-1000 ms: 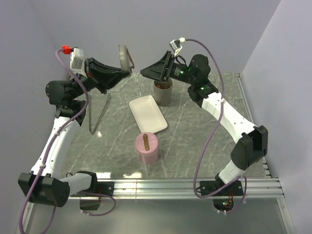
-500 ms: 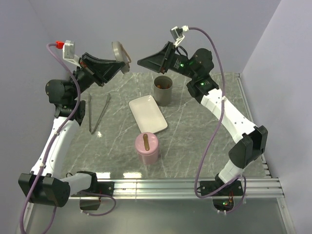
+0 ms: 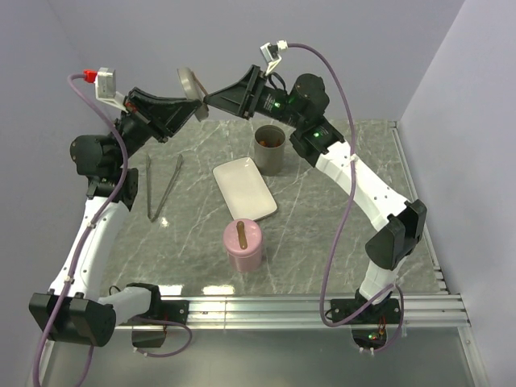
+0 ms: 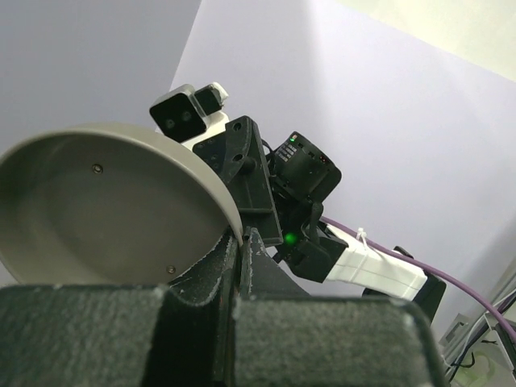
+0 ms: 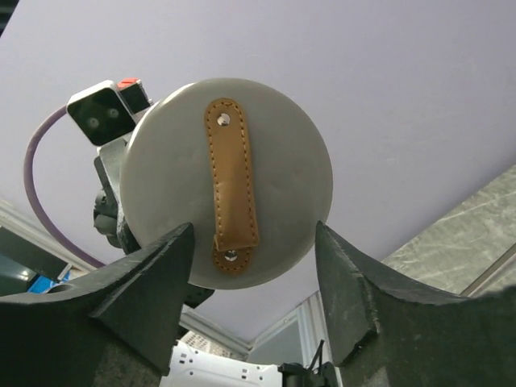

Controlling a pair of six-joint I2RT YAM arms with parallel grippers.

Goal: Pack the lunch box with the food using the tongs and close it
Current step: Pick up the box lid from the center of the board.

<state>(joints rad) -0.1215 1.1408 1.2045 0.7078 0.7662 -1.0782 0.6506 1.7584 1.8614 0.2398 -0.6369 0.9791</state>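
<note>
Holding the round grey lid (image 3: 192, 83) on edge in the air, above and left of the open lunch box (image 3: 269, 155), brown strap handle (image 5: 231, 173) facing the right tool (image 3: 211, 101). Clamps its rim in the closed left tool (image 3: 194, 109), arm raised and outstretched. Flanks it with the right tool's jaws spread wide; cannot tell contact. Shows orange-brown food (image 3: 272, 139) inside the lunch box, tongs (image 3: 161, 184) flat to its left and a white tray (image 3: 244, 188) just in front, on a grey marbled bench (image 3: 339, 234) with lilac walls (image 3: 363, 48) behind.
</note>
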